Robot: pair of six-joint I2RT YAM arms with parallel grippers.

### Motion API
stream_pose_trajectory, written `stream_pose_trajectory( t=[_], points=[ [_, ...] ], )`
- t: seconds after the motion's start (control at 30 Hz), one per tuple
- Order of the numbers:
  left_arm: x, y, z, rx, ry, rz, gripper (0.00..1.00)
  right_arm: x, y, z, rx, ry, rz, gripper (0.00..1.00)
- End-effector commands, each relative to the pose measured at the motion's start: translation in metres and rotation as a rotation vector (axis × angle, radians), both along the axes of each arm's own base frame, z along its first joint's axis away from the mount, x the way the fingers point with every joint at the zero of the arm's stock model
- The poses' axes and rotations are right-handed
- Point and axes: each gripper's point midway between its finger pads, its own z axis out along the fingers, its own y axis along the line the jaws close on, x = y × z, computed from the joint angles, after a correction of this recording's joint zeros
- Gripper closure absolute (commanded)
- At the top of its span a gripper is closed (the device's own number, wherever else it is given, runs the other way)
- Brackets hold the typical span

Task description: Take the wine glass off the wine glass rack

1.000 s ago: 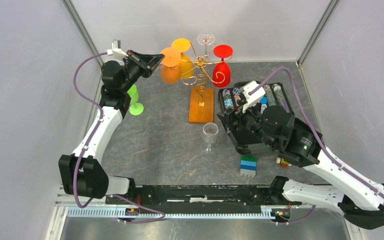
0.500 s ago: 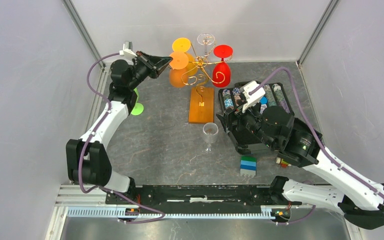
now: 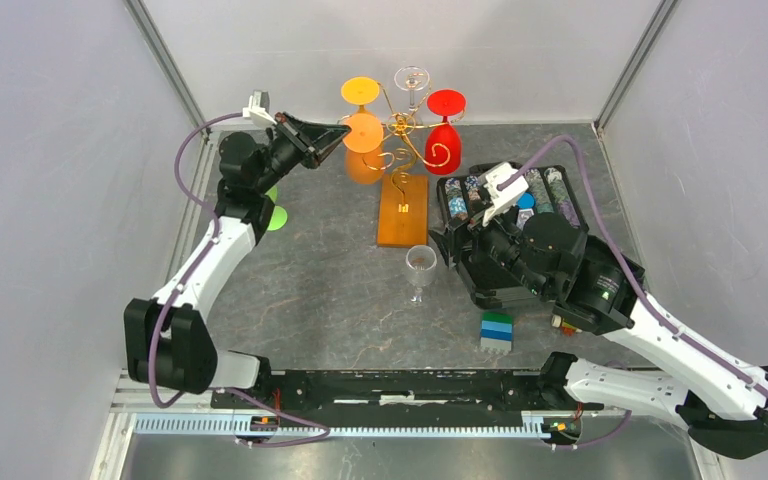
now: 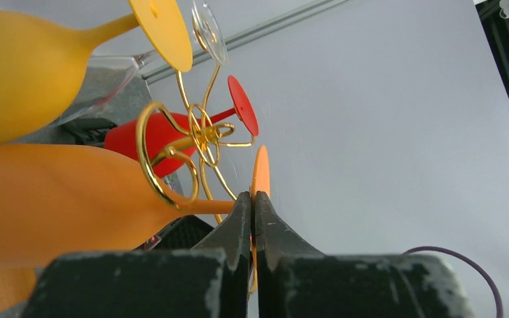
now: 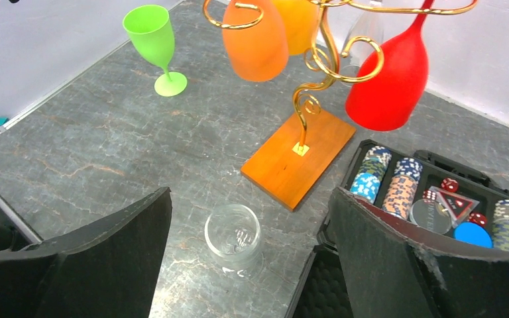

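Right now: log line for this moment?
left tool: shut on orange glass | orange glass: off rack | right tool: open, empty

Overhead view looks down from behind; closer wrist views share the wine glass rack point(image 3: 402, 212).

Rack point(image 3: 401, 122): glossy gold metal wire. Base point(image 5: 299, 157): smooth satin wood. Orange glass point(image 5: 254, 40): opaque, matt, looks plastic. Clear glass point(image 5: 232, 232): shiny, transparent. Worktop point(image 5: 93, 152): matt grey, stone-veined.
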Motion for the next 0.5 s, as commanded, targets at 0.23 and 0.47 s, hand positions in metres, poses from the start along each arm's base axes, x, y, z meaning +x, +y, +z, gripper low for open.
stream_pose_trajectory(
  t=[0.23,0.47],
  points=[
    [-0.07,0.006,0.025,-0.038,-0.098,-0.048,0.98,-0.011,0.038,-0.006,0.142,0.029,0.152,0.02],
    [-0.104,0.032,0.044,-0.134,-0.107,0.067,0.98,-0.027,0.065,-0.002,0.37,0.078,0.271,0.02]
  ],
)
